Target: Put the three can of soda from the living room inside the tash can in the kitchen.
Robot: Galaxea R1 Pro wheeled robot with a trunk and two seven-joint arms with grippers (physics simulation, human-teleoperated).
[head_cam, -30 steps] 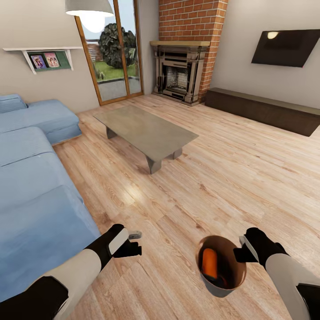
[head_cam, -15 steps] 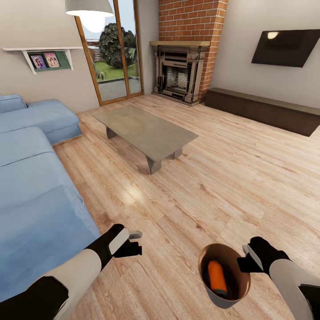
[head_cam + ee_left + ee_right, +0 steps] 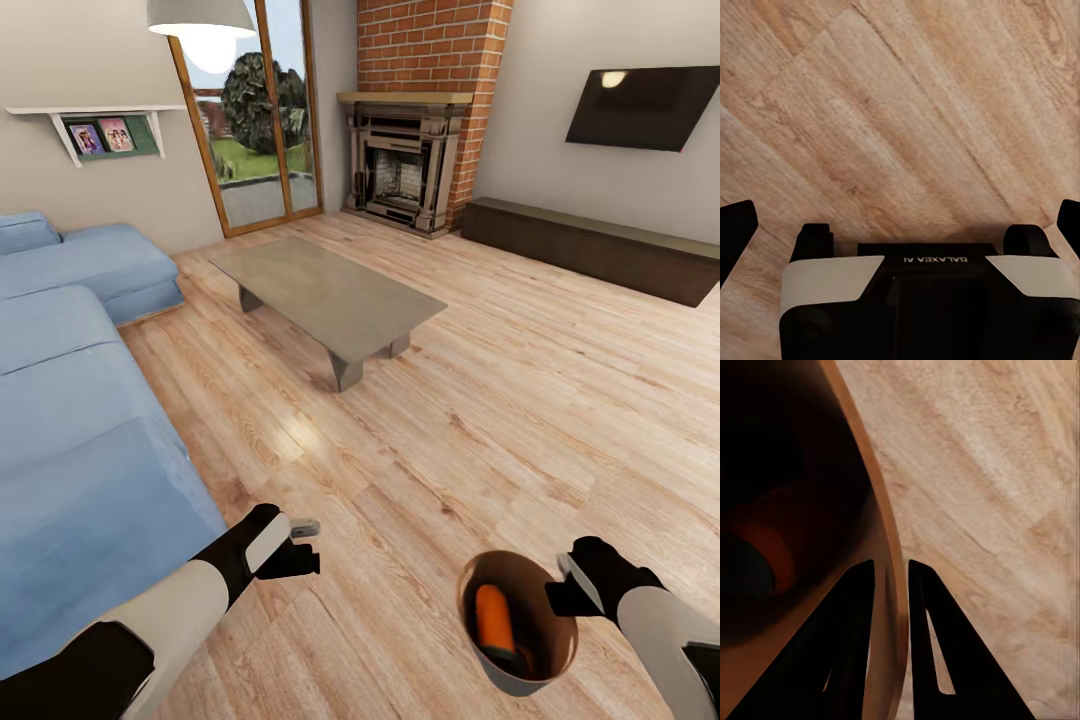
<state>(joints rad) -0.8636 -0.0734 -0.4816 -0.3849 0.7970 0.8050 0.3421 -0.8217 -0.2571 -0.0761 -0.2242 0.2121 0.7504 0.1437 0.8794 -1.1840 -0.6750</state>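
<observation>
Low at the right of the head view, we see the right gripper point(image 3: 553, 598) clamped on the rim of the trash can point(image 3: 520, 675), one finger inside the wall and one outside. The right wrist view confirms this: the two dark fingers point(image 3: 851, 660) straddle the copper-toned wall of the bin point(image 3: 881, 585), closed on it. The bin hangs above the wood floor point(image 3: 500, 400), tilted so that its dark interior faces the head camera.

We note one can of soda point(image 3: 494, 618) inside the bin, lying along the inner wall, orange side up. From the right wrist camera we can make out an orange shape point(image 3: 761, 556) deep in the dark interior; how many cans are there we cannot tell.

Left gripper point(image 3: 300, 545): held low over the floor beside the blue sofa point(image 3: 80, 450), well apart from the bin. In the left wrist view its fingers point(image 3: 735, 232) sit at the two edges of the picture, spread wide, with bare floorboards between them and nothing held.

Room: grey coffee table point(image 3: 330, 292) in the middle of the floor, brick fireplace point(image 3: 405, 165) at the far wall, dark TV point(image 3: 645, 108) on the right wall above a long low bench point(image 3: 600, 250), glazed door point(image 3: 255, 120) to the left of the fireplace.
</observation>
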